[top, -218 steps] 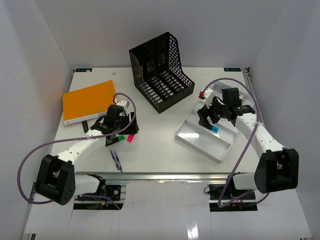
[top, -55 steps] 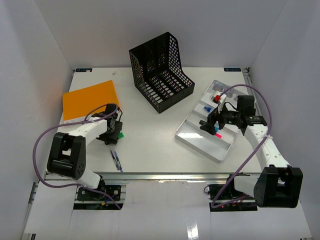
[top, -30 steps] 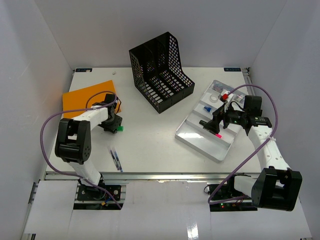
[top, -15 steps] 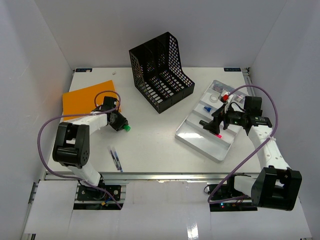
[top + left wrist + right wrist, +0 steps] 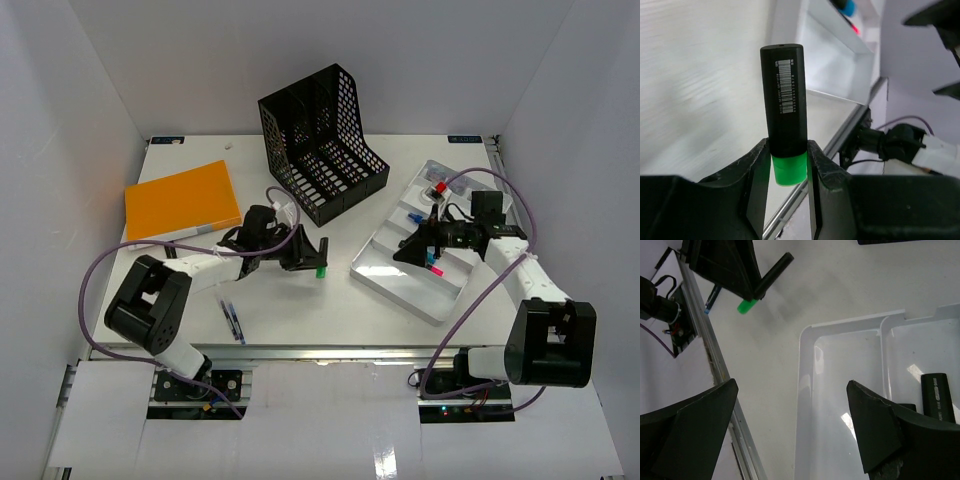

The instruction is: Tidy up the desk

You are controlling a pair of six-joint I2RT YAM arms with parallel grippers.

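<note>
Shifted away from the orange folder (image 5: 180, 200), the left gripper (image 5: 305, 256) is now found mid-way across the desk (image 5: 330, 305), near the silver tray (image 5: 398, 284). It is clamped on a green highlighter (image 5: 785, 100), gripped where the cap meets the black barrel. The right gripper (image 5: 421, 248) is held over the tray, fingers spread wide with nothing between them. The desk's aluminium rail is seen along its near edge.
</note>
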